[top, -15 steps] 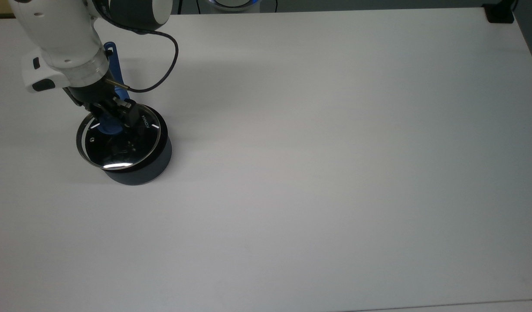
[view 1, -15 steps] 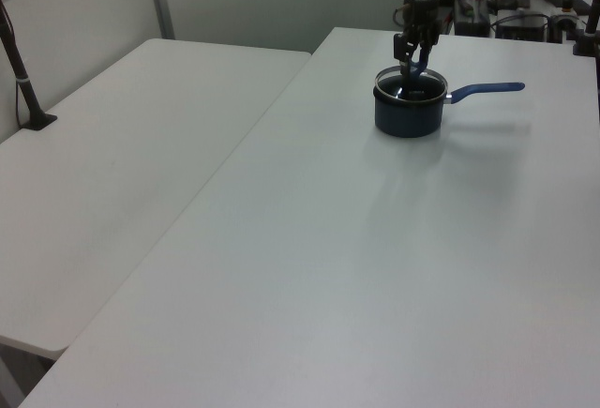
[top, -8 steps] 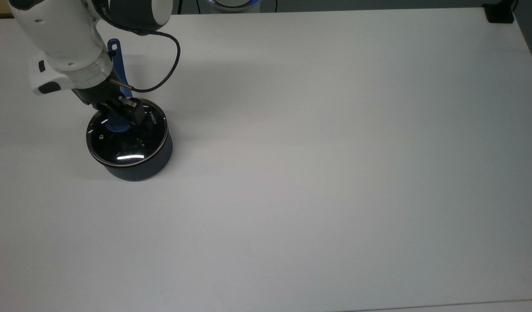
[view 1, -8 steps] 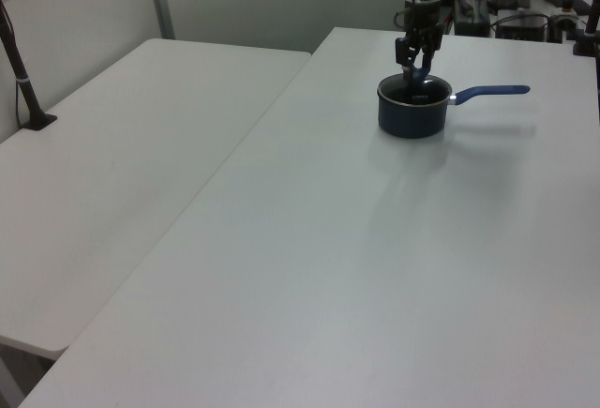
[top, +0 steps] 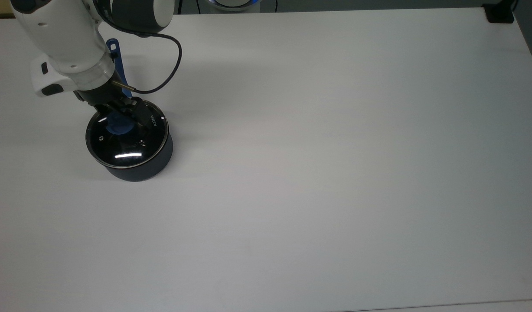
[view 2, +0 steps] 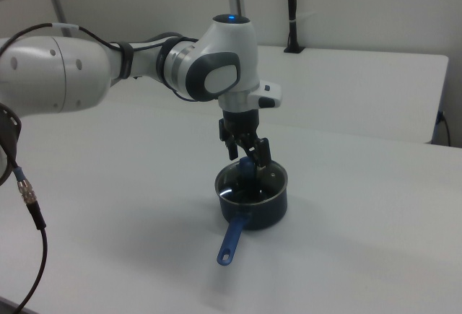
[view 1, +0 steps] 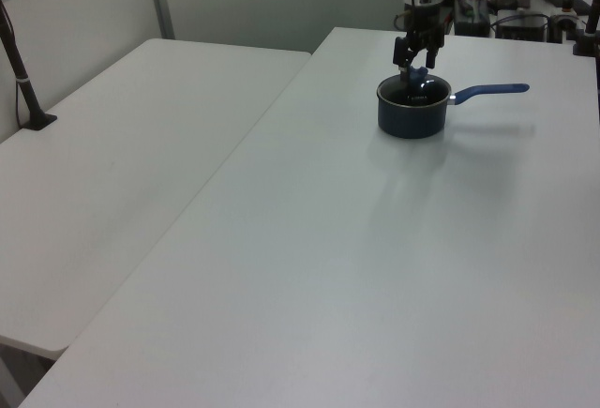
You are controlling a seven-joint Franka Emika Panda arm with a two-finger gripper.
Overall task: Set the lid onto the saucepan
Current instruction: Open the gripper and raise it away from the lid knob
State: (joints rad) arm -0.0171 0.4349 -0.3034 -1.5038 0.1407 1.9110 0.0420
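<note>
— White laminate, that's the worktop [top: 335, 173], the biggest thing I have on screen. What's on it?

— I see the saucepan [top: 141, 167] near the top view's left edge, toward the far left corner, its blue handle [top: 117, 65] running toward the top view's upper edge under the arm. In the right view the handle points toward the camera.

— And the lid?

— The lid [top: 126, 139] lies flat on the saucepan's rim, its metal edge all round the opening, lettering on the top view's right side.

— The tool?

— My tool [top: 122, 116] stands just over the blue knob [top: 117, 125]. In the right view its fingers [view 2: 260, 153] are parted either side of the knob, gripping nothing that I can make out.
</note>
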